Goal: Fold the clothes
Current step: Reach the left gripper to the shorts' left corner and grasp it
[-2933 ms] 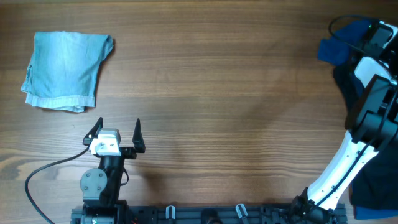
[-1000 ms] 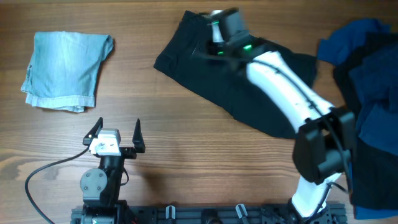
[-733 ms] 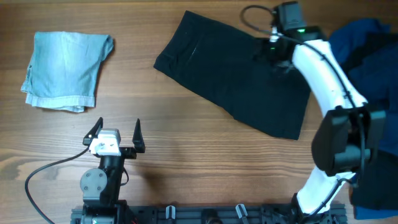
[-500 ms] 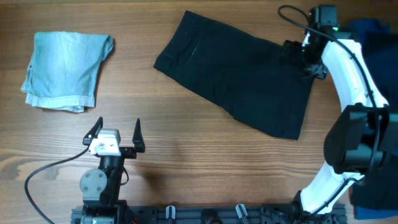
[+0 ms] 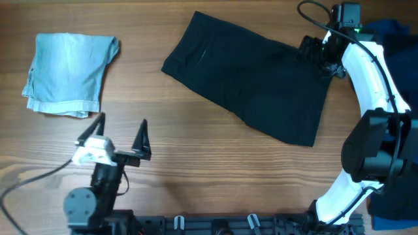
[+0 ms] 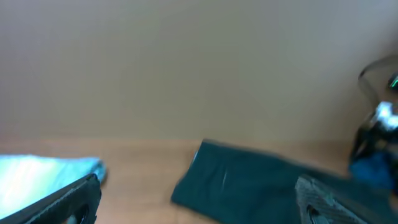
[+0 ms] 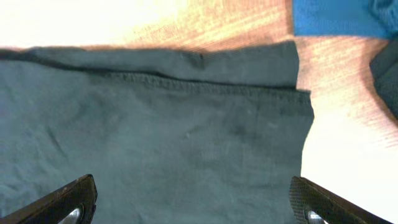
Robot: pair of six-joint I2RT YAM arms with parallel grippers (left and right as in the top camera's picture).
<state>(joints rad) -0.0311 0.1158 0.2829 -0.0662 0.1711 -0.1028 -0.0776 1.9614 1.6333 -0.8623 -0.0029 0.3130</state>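
Note:
Black shorts (image 5: pixel 248 81) lie spread flat on the wooden table, right of centre, slanting from upper left to lower right. My right gripper (image 5: pixel 320 53) hovers open over their upper right corner. In the right wrist view the shorts' (image 7: pixel 174 124) hemmed edge fills the frame, with nothing between the fingers (image 7: pixel 68 202). A folded pale blue denim piece (image 5: pixel 68 73) rests at the far left. My left gripper (image 5: pixel 121 123) stands open near the front, apart from all the cloth. Its blurred wrist view shows the shorts (image 6: pixel 249 180) and denim (image 6: pixel 43 174) ahead.
A heap of royal-blue (image 5: pixel 392 29) and navy (image 5: pixel 392 202) garments lies along the right edge, partly behind the right arm. A blue garment (image 7: pixel 336 17) shows just past the shorts' corner. A black rail (image 5: pixel 215 225) runs along the table's front edge.
The right arm pulled the black shorts from the right heap onto the table, opened and let go, then drew back to their right corner. The left arm has just risen slightly.

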